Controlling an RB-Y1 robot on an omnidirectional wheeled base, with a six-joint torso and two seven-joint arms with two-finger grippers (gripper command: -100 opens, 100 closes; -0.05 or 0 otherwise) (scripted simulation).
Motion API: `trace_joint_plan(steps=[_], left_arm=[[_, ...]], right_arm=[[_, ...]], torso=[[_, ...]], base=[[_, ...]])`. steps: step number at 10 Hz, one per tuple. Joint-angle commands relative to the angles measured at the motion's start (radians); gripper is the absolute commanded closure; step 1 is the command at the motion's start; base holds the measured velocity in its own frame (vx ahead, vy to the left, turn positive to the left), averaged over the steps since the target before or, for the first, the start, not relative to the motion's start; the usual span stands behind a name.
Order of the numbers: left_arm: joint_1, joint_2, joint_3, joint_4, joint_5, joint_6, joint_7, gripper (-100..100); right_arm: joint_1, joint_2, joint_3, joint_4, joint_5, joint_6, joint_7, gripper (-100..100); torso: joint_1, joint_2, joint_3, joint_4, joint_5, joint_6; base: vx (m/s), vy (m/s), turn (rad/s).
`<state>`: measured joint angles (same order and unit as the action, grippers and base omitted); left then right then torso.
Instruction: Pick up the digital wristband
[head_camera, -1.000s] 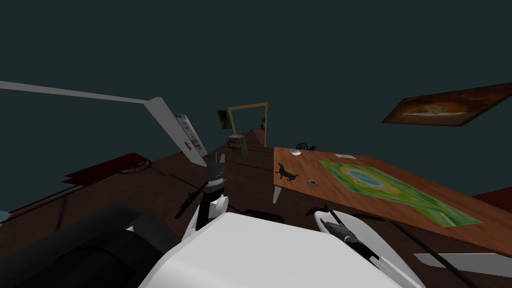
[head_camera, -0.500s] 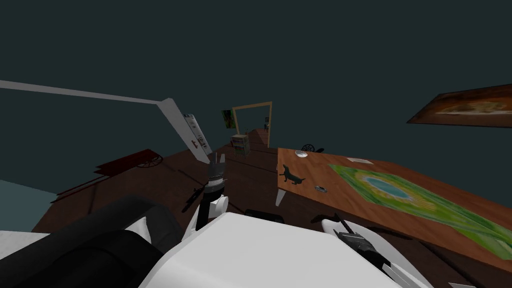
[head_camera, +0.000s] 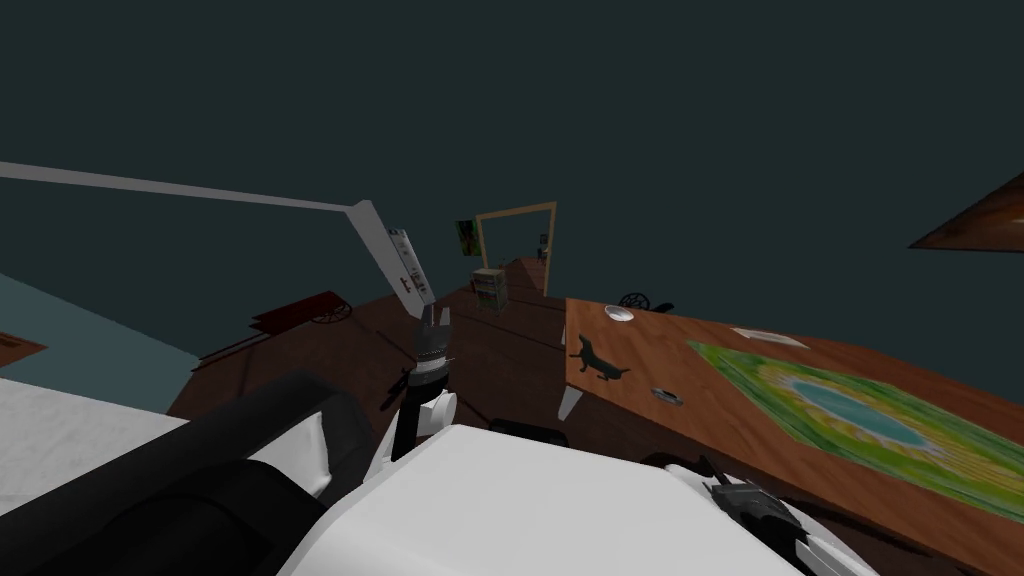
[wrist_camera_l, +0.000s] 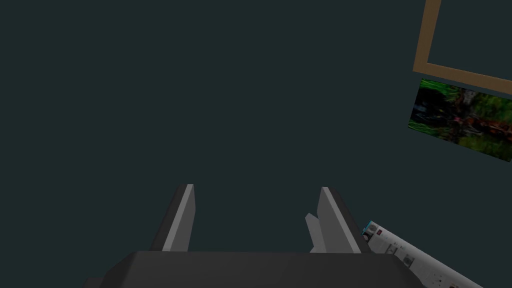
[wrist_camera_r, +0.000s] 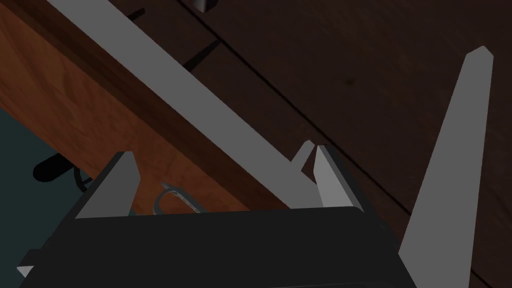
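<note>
Here, dark teal walls (head_camera: 700, 120) close round a dark plank floor (head_camera: 500, 350). Our wooden table (head_camera: 730, 430) stands to the right, carrying a green mat (head_camera: 850, 420), a black dog figure (head_camera: 597, 360) and, between them, the small grey digital wristband (head_camera: 667, 396). Our left gripper (wrist_camera_l: 257, 186) and right gripper (wrist_camera_r: 222, 157) both stand spread, holding nothing.

- Wooden table (head_camera: 650, 345) — its edge crosses between the fingers of the right gripper (wrist_camera_r: 224, 152). A tapered light grey leg (wrist_camera_r: 457, 150) stands just beside them, over the dark plank floor (wrist_camera_r: 375, 60).
- Black dog figurine (head_camera: 596, 360), white bowl (head_camera: 619, 314) and green-and-blue mat (head_camera: 860, 420) lie on the tabletop.
- Beyond the left gripper (head_camera: 433, 322): a bookshelf (head_camera: 490, 288), a tan door frame (head_camera: 515, 210) and a green picture (wrist_camera_l: 460, 120) — with a red cart (head_camera: 300, 312) to its left.
</note>
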<state>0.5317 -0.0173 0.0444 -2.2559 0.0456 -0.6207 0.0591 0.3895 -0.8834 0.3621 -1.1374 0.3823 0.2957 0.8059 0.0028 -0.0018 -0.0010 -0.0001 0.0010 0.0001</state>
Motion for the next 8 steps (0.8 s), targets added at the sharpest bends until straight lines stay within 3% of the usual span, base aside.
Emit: trace_joint_plan(steps=[1,3,5,8], left_arm=[[0.000,0.000,0.000,0.000,0.000,0.000,0.000,0],[0.000,0.000,0.000,0.000,0.000,0.000,0.000,0],[0.000,0.000,0.000,0.000,0.000,0.000,0.000,0],[0.000,0.000,0.000,0.000,0.000,0.000,0.000,0]], right_arm=[[-0.015,-0.005,0.005,0.050,0.014,-0.002,0.025,-100],[-0.044,-0.041,0.028,0.116,0.050,0.023,0.091,-100],[-0.044,-0.041,0.028,0.134,0.050,0.023,0.104,-100],[-0.072,-0.071,0.048,0.198,0.083,0.040,0.173,-100]], torso=[[0.000,0.000,0.000,0.000,0.000,0.000],[0.000,0.000,0.000,0.000,0.000,0.000],[0.000,-0.001,-0.001,0.000,0.000,0.001],[-0.001,0.001,0.000,0.000,0.000,0.001]], base=[[0.035,0.030,0.096],[0.055,0.043,0.220],[0.041,0.021,0.039],[0.038,0.019,0.142]])
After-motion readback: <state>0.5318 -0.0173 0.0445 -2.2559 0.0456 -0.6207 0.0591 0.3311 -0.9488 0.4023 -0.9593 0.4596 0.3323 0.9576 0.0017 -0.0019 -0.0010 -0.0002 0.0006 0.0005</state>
